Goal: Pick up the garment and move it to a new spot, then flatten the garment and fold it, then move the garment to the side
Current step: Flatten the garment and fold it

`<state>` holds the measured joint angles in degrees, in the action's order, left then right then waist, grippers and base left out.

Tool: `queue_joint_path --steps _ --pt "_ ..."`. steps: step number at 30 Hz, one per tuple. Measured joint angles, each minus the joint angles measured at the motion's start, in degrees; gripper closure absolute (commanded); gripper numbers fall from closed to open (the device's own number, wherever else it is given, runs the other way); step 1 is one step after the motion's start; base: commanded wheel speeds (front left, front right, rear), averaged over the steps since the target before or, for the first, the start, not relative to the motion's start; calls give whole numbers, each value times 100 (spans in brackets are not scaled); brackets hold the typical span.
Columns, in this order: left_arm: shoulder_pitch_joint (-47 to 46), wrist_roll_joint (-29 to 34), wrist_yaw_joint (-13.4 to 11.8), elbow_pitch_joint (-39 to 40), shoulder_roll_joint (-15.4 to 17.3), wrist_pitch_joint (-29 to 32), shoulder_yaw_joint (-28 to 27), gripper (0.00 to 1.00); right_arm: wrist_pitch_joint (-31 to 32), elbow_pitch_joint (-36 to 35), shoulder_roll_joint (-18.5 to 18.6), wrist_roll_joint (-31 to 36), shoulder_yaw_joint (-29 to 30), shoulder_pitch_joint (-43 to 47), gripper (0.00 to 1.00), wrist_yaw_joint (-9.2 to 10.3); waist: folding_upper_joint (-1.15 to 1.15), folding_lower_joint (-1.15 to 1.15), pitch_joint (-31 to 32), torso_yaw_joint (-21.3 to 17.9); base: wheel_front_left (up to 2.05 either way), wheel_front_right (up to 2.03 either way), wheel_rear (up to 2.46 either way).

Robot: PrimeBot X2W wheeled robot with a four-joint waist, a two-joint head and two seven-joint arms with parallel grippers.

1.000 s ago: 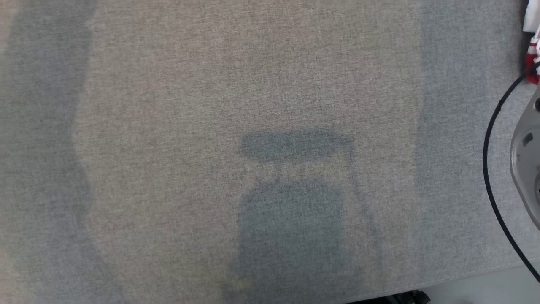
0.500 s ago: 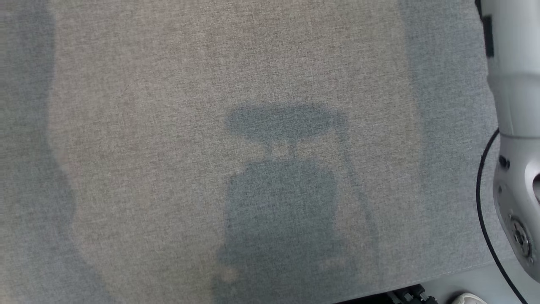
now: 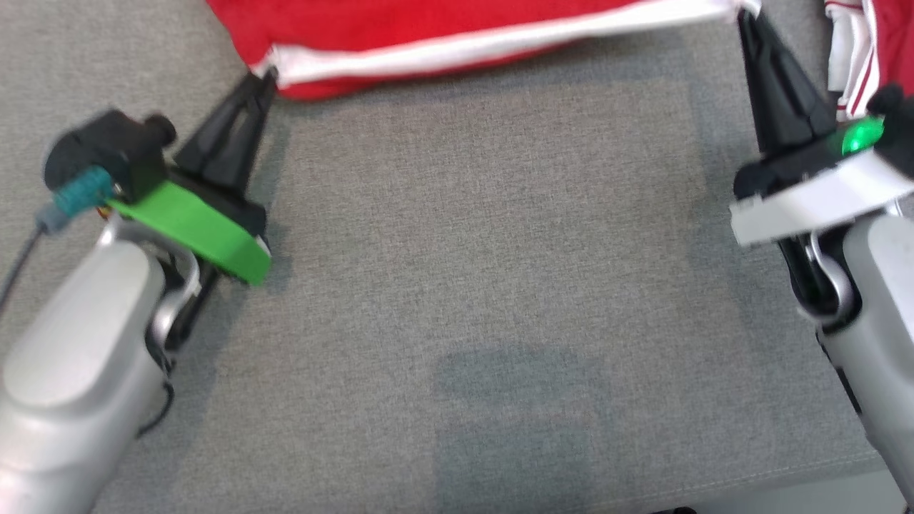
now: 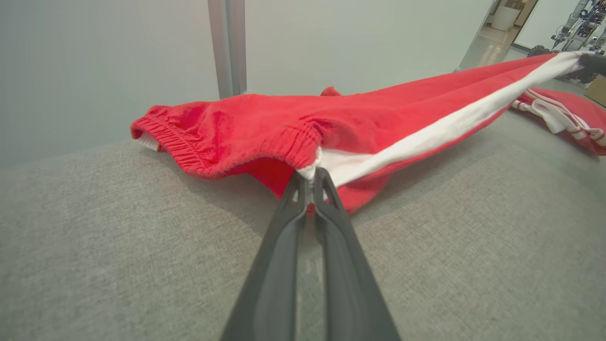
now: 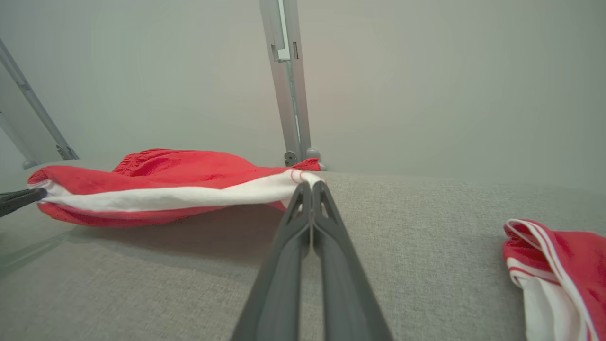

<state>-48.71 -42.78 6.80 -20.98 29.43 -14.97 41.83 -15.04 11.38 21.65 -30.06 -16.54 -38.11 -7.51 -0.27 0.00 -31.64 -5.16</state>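
The head view is blurred, and its top edge cuts off most of the garment [image 3: 428,28], so there only a red strip and a white stripe show. The garment lies at the far part of the grey surface [image 3: 485,285], ahead of both arms. The left gripper [image 3: 264,75] has its fingers pressed together on the corner where the gathered elastic waistband meets the white stripe; the left wrist view shows cloth caught between the tips. The right gripper [image 3: 742,14] is pinched on the other end of that stripe, with its tips nearly at the top edge of the head view. In the right wrist view the stripe's end sits right at the closed tips.

The garment's long axis runs from side to side across the head view, with the waistband end at the robot's left. The white stripe is pulled fairly straight between the two grippers. How far its held edge is lifted off the surface is hard to tell; a shadow lies under it.

A second red and white cloth [image 5: 558,265] lies bunched to the right, partly cut off by the frame. A grey post [image 5: 289,94] stands behind the surface against a pale wall [image 5: 426,71].
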Motion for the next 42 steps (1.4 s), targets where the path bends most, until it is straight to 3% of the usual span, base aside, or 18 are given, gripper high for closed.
queue_joint_path --steps 5,11,17,23,27,31,37,42 --pt "1447 -272 -443 692 0 0 71 100 -1 -386 453 -25 -119 1372 100 -2 0 0 544 108 0 0 0" --pt "3179 -699 -921 1366 -96 -8 -147 100 -1 -409 645 -357 -121 2717 100 -2 0 0 1164 192 0 0 0" --pt "4723 -789 -1122 1747 -530 -7 -587 100 -1 -447 531 -662 -80 3894 100 -3 0 -1 1659 236 0 0 0" --pt "5754 -687 -1071 2057 -1160 -7 -1092 100 -1 -622 570 -990 -180 4847 100 -2 0 -1 1945 312 0 0 0" --pt "5884 -469 -940 2136 -1268 -7 -1220 100 -1 -835 555 -1054 -144 4677 100 -2 0 0 1963 314 0 0 0" --pt "5700 -391 -894 2376 -1198 107 -1234 100 -1 -961 530 -1131 -176 3956 100 -1 0 -1 1874 285 0 0 0" --pt "4485 -378 -765 2841 -1006 871 -1262 100 142 -694 576 -1227 -503 2173 100 0 0 0 1507 318 0 0 0" --pt "3544 -509 -891 2916 -1129 1294 -1444 100 296 -43 597 -1337 -762 749 100 0 0 0 1105 513 0 0 0"
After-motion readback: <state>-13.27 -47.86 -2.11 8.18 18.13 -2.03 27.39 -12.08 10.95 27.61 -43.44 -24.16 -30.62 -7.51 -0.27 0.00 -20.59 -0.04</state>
